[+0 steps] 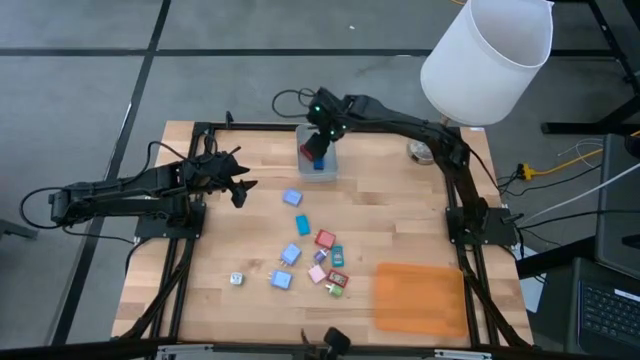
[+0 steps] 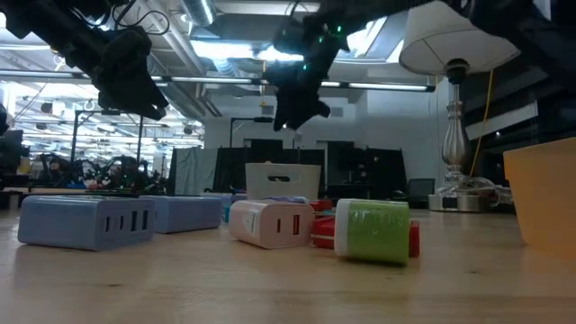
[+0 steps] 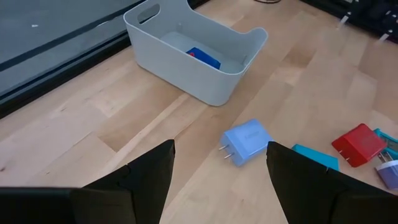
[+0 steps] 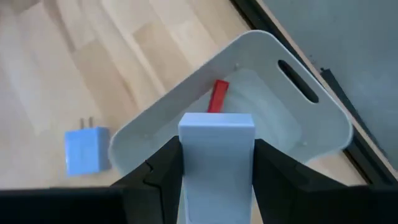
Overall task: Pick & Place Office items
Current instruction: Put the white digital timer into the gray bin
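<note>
A pale blue block (image 4: pixel 216 155) is held clamped upright in the right gripper (image 4: pixel 216 163) directly above the bin (image 4: pixel 311 127) at the table's far edge, while the left gripper (image 3: pixel 219 163), fingers apart and empty, hangs near the left edge.

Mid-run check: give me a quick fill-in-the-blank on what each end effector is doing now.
1. The right end effector grips a pale blue block above the grey ____.
2. The left end effector is open and holds ____.
3. Inside the bin lies a ____ piece near its wall.

Missing words: bin; nothing; red
</note>
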